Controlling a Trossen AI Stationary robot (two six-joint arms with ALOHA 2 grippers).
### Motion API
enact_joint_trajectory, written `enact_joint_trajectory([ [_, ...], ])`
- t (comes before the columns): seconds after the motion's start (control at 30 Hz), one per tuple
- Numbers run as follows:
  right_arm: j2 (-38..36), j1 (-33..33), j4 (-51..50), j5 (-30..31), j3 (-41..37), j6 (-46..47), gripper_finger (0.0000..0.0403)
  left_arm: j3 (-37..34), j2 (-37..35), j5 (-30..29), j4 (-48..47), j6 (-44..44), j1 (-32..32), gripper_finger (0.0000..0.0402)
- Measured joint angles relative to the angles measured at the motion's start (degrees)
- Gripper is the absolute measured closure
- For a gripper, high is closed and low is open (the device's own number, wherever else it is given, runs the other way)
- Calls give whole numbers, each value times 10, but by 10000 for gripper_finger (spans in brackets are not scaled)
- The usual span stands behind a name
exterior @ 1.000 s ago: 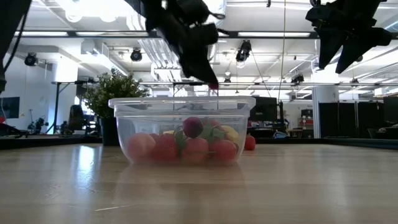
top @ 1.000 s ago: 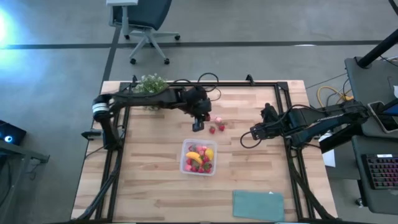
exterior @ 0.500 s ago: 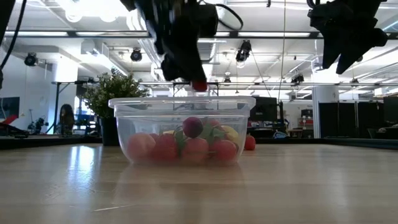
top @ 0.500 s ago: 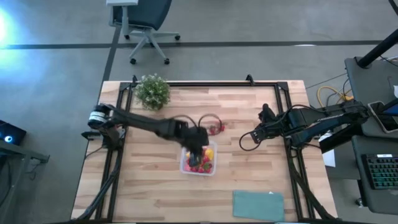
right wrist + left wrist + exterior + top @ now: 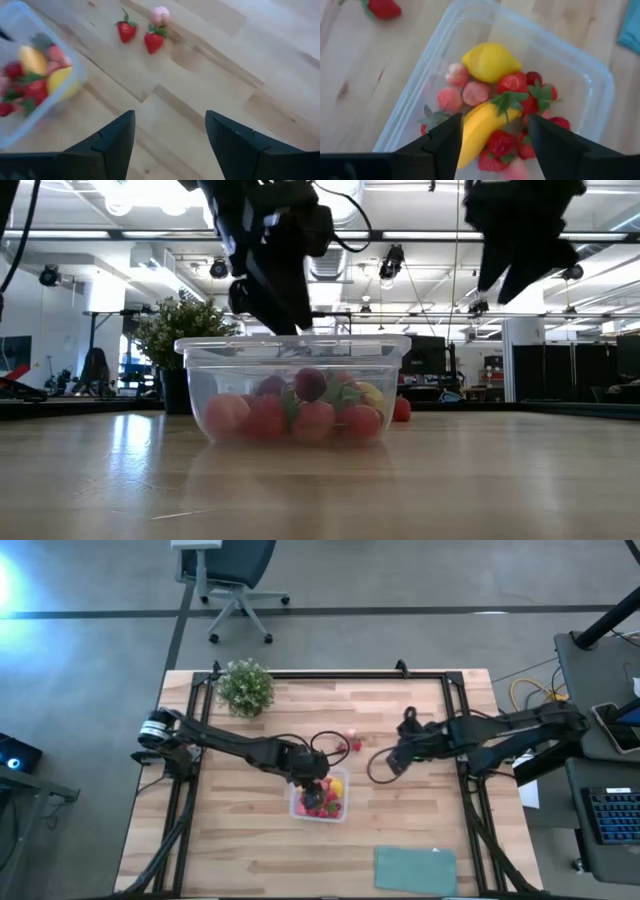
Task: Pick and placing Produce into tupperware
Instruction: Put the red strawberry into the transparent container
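The clear tupperware stands mid-table. In it lie a yellow lemon, a yellow banana and several red and pink berries. My left gripper hangs open just above the tupperware's far left part, with nothing between its fingers. Two red strawberries and a pink berry lie loose on the wood beyond the tupperware. My right gripper hovers open above the table, right of the tupperware and near these loose berries.
A bushy potted plant stands at the far left of the table. A flat teal rectangle lies at the near right edge. Bare wood lies left of the tupperware and in front of it.
My left gripper has swung from the loose berries toward the near edge, rolling as it went, and now hangs over the tupperware. The red berry seen at its fingertips in the low view is gone from them. My right gripper has moved toward the table's left, nearer the loose berries.
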Motion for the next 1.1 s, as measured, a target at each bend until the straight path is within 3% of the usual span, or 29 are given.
enact_joint_trajectory([
  [0.23,112,-95,105,-79,-3,-127,170,-2,-80,-8,-19,-8,1,192],
  [0.5,220,-202,211,-167,-3,-207,170,-3,-172,-63,-37,-23,11,192],
  [0.63,269,-215,223,-187,11,-226,166,-3,-193,-80,-73,-23,19,192],
  [0.9,344,-215,233,-169,72,-256,145,-4,-200,-88,-111,-21,35,191],
  [1.1,384,-215,232,-164,83,-267,156,-6,-198,-89,-116,-20,35,191],
])
